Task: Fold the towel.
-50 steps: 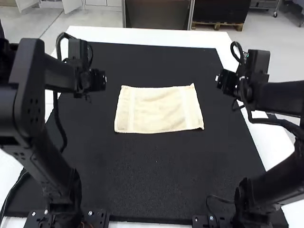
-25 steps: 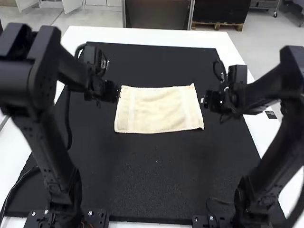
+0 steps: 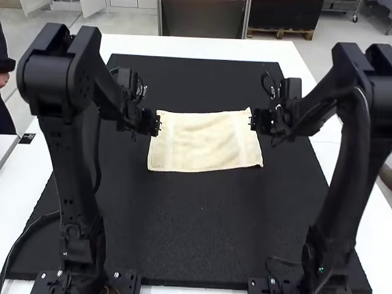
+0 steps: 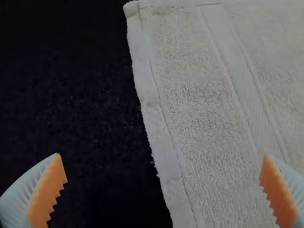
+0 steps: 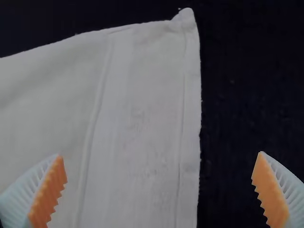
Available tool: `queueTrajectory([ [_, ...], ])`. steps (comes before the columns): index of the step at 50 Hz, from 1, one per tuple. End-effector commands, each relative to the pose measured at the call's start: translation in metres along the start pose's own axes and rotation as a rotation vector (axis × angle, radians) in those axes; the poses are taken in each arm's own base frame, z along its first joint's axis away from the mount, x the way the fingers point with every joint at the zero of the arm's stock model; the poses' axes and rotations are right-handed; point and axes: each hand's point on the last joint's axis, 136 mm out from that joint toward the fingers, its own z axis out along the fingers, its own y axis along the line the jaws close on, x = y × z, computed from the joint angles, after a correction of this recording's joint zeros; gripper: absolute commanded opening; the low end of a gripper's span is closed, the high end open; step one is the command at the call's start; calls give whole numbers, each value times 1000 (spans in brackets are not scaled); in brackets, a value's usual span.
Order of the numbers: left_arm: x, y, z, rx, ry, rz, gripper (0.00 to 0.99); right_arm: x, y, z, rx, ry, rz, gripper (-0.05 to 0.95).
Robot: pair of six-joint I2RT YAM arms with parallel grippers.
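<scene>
Closing in from either side since the earlier frames, the left gripper [image 3: 159,123] and right gripper [image 3: 251,120] now reach the short edges of the cream towel [image 3: 205,142], fingers wide apart, holding nothing. It lies spread, unmoved, on the black mat [image 3: 196,220].

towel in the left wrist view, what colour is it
The towel is pale cream or off-white; the colour shows best in the high view.

The left arm [image 3: 78,165] and the right arm [image 3: 346,177] are both bent, each one inclined to the middle. The left gripper [image 3: 159,124] and the right gripper [image 3: 251,120] are well apart, their white ribbed fingers [image 4: 23,197] widely open, with orange pads [image 5: 270,192].
</scene>
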Motion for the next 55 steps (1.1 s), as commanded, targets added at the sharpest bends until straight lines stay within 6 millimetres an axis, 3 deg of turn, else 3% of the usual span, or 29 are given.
queueTrajectory([
  [1, -21, 4, 2, 3, -55, 11, 957, -8, 3, 16, -16, -15, -23, 907],
  [10, -40, 8, 7, -1, -107, 19, 957, -14, -2, 43, -4, -23, -26, 910],
  [17, -43, 15, 16, -9, -112, 12, 959, -17, -6, 60, -2, -20, -21, 910],
  [55, -56, 19, 54, -4, -115, 21, 956, -49, -8, 106, -27, -91, -18, 910],
])
